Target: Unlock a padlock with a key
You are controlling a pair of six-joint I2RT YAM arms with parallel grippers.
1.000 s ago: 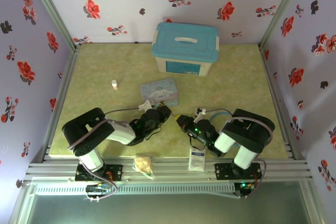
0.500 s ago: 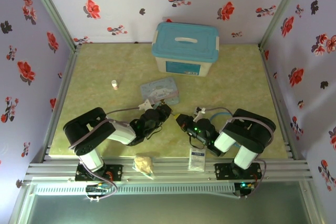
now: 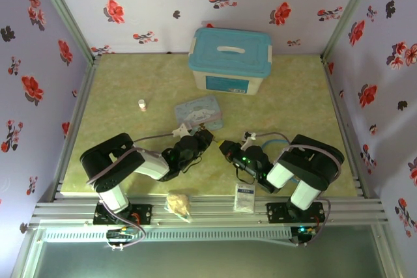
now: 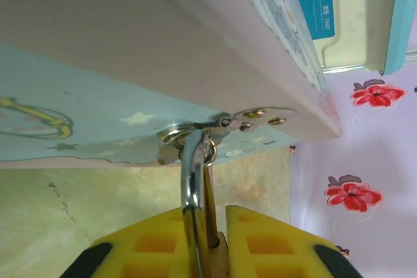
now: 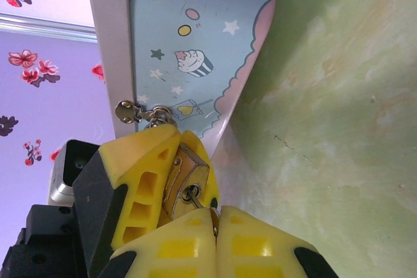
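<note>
Most of the key point(image 5: 190, 193) hidden.

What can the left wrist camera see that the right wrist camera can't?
Left wrist: the label on the blue box, and the long curve of the padlock's silver loop. Right wrist: the padlock's brass keyhole end with the key at it, and a cupcake drawing. Both: the pastel tin, the left gripper pinching the padlock, the green table.

Top view: above and behind me, looking down on the whole worktop point(image 3: 130, 83).
Left wrist: close up, past my fingers point(image 4: 270, 245) at the tin point(image 4: 98, 122).
Right wrist: close up, opposite side.
Shared: tin latch point(image 4: 257, 116).
</note>
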